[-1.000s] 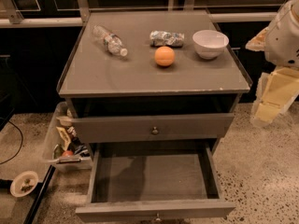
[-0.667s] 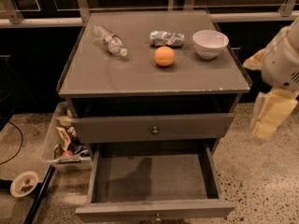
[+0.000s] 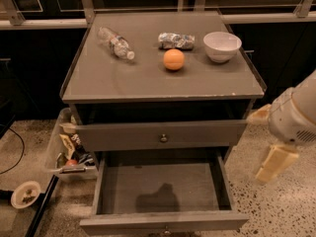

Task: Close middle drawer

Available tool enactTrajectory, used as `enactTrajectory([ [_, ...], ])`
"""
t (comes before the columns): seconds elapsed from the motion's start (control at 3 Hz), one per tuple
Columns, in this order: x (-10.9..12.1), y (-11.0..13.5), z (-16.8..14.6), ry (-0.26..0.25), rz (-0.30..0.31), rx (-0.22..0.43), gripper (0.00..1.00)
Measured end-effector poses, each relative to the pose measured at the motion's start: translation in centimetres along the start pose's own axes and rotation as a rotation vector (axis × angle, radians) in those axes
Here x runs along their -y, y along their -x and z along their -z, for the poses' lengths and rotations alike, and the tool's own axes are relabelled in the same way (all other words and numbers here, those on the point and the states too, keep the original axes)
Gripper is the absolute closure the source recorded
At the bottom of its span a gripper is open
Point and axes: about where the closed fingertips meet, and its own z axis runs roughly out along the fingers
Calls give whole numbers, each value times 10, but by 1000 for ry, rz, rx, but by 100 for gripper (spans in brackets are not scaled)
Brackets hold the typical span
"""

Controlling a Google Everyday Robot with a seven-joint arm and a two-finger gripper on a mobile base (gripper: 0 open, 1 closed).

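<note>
Middle drawer point(image 3: 163, 222) open, hand point(image 3: 274, 163) right of table point(image 3: 148, 83)
The drawer juts far out from the table's front; the hand hangs beside the table's right edge, touching nothing. Its fingers are apart.

One camera looks from high in front of the table point(image 3: 98, 90), close by, tilted steeply down across its top and front; the hand point(image 3: 269, 147) hangs at the view's right edge.
</note>
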Motion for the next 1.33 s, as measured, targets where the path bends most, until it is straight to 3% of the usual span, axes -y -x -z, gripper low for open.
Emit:
enactTrajectory([
  [0.33, -22, -17, -45, 46, 19, 42, 42],
  [1.0, -25, -18, -48, 48, 23, 38, 88],
  [1.33, -44, -38, -92, 106, -24, 64, 100],
])
